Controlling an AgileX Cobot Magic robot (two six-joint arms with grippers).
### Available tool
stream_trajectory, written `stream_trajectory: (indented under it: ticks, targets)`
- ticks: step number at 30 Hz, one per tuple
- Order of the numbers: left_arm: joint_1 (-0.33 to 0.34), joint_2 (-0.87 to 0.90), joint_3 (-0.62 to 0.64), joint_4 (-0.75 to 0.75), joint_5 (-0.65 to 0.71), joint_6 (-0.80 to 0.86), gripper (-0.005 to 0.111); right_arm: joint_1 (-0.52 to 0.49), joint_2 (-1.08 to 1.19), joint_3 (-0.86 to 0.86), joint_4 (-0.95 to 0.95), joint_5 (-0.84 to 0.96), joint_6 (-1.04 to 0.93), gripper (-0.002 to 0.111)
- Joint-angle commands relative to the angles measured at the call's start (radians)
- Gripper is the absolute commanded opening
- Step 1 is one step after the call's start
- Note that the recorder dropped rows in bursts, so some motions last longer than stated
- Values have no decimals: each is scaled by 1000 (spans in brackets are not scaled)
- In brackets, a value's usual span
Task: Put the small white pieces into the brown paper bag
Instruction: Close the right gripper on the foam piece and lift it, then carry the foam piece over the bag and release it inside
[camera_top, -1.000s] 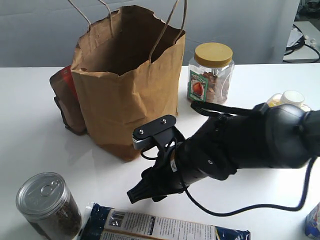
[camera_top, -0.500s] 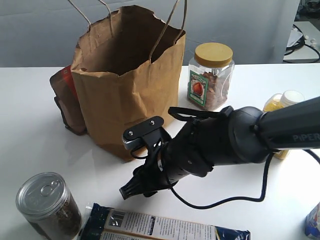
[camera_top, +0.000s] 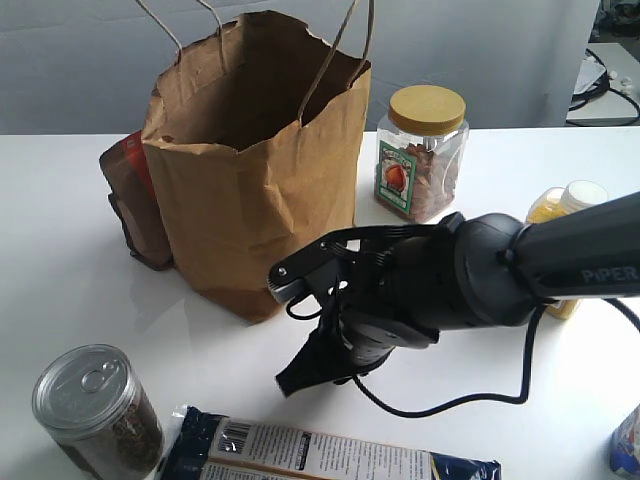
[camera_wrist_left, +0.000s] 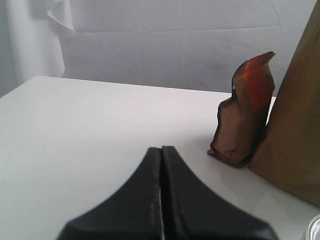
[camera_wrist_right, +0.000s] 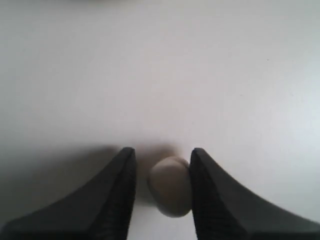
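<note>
The exterior view takes in the whole table (camera_top: 60, 270): the brown paper bag (camera_top: 255, 170) stands open and upright at upper centre, with a dark red-and-brown pouch (camera_top: 128, 200) against its left side and a yellow-lidded jar (camera_top: 422, 150) just to its right. A tin can (camera_top: 95, 405) sits at lower left, a printed packet (camera_top: 320, 455) lies along the bottom edge, and a yellow bottle (camera_top: 565, 205) stands at the right behind the arm. The right gripper (camera_top: 295, 375) points down at the bare tabletop in front of the bag, at lower centre. From here its fingers read as one dark wedge, and no white lump can be made out beneath them. The right wrist view supplies that: a single white piece (camera_wrist_right: 170, 186) lies on the table between the parted fingers (camera_wrist_right: 120, 195). It touches the inner face of one finger and leaves a thin gap to the other, so the claw is partly open and brackets the piece without clamping it. The piece is outside the bag. The left gripper (camera_wrist_left: 161, 200) does not appear in the exterior view. Its own camera shows its fingers pressed flat together with nothing between them, well above the table, facing the pouch and an edge of the bag.
</note>
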Motion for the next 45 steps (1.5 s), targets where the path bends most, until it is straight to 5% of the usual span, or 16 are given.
stream_trajectory:
  ticks: [1,5,11,22,30,36,45]
  targets:
    - [-7,-3,4,-8,-5,-6,0,-2,7,3,-11,32,12,14]
    - [-7,-3,4,-8,-5,-6,0,1,7,3,-3,52,12,0]
    - [-7,-3,4,-8,-5,-6,0,44,-15,3,70,128,-43,0]
    - [-7,-3,4,-8,-5,-6,0,284,-292,5,60,116,3,0]
    - [-7,-3,4,-8,-5,-6,0,280,-452,-194,-64,37,68,0]
    - [-7,-3,4,-8,-5,-6,0,262,-330,-492,-325,263,86,0]
    - [-7,-3,4,-8,-5,-6,0,76,-186,-640,-145,260,86,0]
